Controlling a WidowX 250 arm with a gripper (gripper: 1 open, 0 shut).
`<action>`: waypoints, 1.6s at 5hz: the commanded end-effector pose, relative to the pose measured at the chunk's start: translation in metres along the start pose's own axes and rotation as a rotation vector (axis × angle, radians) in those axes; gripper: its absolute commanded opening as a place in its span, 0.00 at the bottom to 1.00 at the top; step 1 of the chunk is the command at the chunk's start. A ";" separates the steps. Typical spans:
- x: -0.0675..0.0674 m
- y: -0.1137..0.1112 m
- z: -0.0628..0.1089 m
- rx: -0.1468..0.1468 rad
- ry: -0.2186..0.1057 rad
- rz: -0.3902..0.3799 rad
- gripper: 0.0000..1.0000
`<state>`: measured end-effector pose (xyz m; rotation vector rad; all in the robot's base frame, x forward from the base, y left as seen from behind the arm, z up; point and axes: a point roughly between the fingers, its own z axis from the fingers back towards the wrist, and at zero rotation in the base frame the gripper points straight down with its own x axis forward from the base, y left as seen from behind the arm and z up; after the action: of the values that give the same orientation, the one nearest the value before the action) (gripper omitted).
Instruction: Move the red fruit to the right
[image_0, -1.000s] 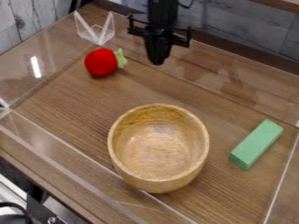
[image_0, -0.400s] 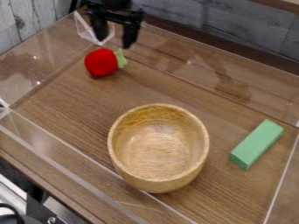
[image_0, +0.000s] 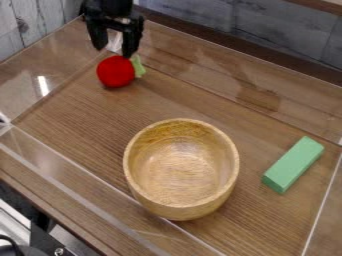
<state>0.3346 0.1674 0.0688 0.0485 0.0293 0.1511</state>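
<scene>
Little was done: the fruit (image_0: 116, 71) lay ungrasped at upper left. The gripper (image_0: 114, 42), fingers spread, hovered just above it; grasping and moving right remained.

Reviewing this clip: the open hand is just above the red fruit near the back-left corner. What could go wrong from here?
1. The red fruit is rounded; the open hand sits slightly behind it, so an off-centre closing could squirt it away.
2. The wooden bowl lies along a rightward path; a low carry might clip its rim.
</scene>
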 end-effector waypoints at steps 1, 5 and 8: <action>0.007 0.007 0.012 0.035 -0.052 -0.019 1.00; -0.012 -0.059 0.046 0.041 -0.084 0.029 0.00; -0.004 -0.180 0.046 -0.002 -0.075 0.016 0.00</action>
<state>0.3537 -0.0167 0.0876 0.0547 0.0132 0.1498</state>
